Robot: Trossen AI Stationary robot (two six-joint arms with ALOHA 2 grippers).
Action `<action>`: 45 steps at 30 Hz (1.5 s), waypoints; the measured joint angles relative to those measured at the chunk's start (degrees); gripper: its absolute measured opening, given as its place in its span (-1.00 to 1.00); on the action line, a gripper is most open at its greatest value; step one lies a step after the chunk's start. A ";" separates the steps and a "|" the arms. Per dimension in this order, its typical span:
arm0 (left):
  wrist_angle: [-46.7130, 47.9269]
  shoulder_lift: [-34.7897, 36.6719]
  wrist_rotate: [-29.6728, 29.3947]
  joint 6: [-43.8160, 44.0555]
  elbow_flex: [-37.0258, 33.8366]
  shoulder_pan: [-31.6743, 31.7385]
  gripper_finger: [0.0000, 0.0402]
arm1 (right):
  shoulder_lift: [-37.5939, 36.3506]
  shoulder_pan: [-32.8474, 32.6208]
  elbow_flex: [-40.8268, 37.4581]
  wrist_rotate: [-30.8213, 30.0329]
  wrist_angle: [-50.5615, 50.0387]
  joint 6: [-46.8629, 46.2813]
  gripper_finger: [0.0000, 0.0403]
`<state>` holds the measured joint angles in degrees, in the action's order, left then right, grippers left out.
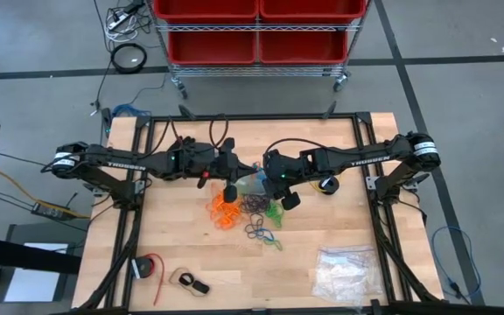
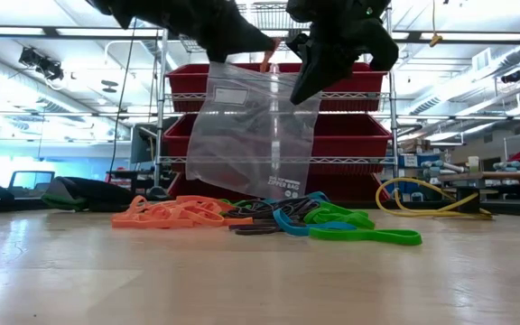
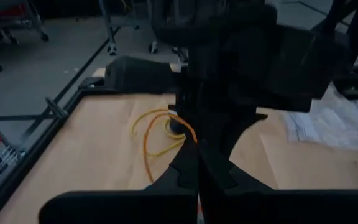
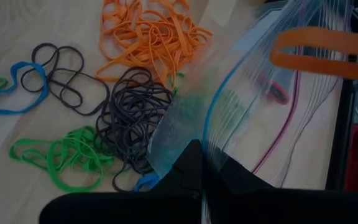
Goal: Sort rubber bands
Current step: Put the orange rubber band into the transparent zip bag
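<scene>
Above the bench (image 1: 182, 254), the right (image 1: 290, 200) tool clamps the empty bag (image 2: 253, 135), the left an orange band. Bands (image 2: 269, 218) lie below in loose colour heaps; sorting looks unfinished.

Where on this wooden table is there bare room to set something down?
Bare wood lies right of the loose coloured rubber bands, above the flat clear bag of whitish pieces; another patch lies left of them, above the small red roll. The middle is crowded.
</scene>
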<state>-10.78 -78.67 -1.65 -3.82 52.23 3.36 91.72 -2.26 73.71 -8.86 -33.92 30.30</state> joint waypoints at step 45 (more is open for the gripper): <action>9.41 -0.04 -6.13 -5.23 -0.04 -6.04 -0.99 | 0.02 -0.02 0.01 1.14 0.43 -0.16 -1.00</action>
<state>-1.37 -78.72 -7.78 -9.04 52.18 -2.69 91.74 -2.28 73.72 -7.72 -33.49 30.15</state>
